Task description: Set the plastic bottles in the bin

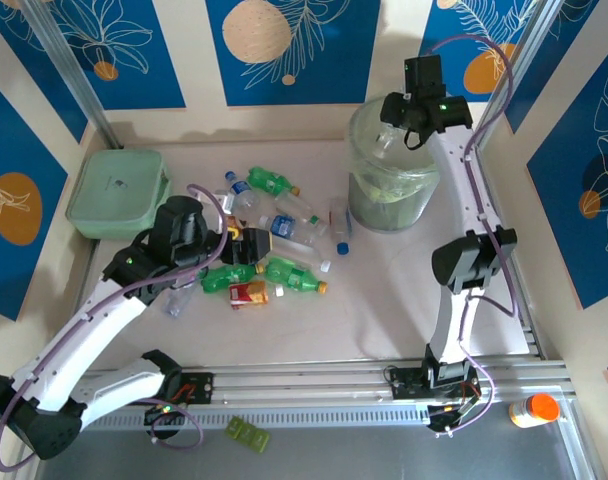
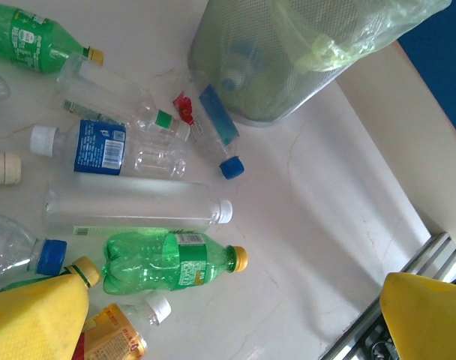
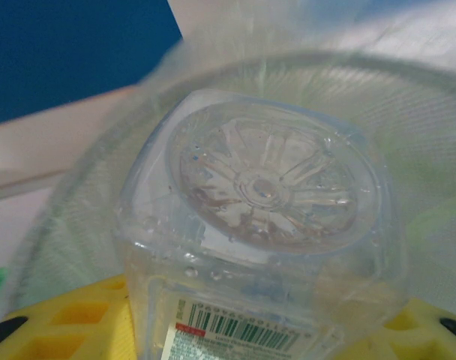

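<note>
Grips a clear bottle (image 3: 258, 217) in the right gripper (image 3: 228, 330), half closed, over the bin (image 1: 389, 205); holds the left gripper (image 2: 228, 322) wide open, empty, above scattered bottles (image 2: 168, 259)

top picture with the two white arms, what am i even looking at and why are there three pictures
These are two robot arms bolted to the near edge of a table. The top picture looks down from above and behind them. The other two pictures come from a small camera on each wrist, so the yellow shapes at the bottom are the robot's own fingers. Scattered on the table are crushed plastic bottles, clear and green, and at the far left a pale green lidded box. The left gripper hangs open over the pile, holding nothing. The right gripper is closed on a clear bottle, seen base-first in its wrist view, and holds it over the bag-lined bin.
</note>
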Controlling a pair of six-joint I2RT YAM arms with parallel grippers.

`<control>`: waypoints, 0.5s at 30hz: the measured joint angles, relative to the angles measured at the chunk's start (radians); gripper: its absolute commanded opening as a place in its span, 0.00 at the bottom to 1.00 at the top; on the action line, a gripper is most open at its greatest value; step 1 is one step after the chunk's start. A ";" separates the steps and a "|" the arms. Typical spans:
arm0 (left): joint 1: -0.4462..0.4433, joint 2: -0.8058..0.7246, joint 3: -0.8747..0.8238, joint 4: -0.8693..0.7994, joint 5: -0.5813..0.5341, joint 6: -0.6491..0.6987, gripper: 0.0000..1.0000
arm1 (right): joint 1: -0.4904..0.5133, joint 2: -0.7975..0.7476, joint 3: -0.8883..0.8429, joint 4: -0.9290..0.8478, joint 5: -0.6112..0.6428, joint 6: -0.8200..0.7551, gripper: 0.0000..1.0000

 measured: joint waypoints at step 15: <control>-0.001 0.014 -0.028 0.028 -0.016 0.030 1.00 | -0.011 0.085 -0.041 -0.166 0.080 -0.027 0.50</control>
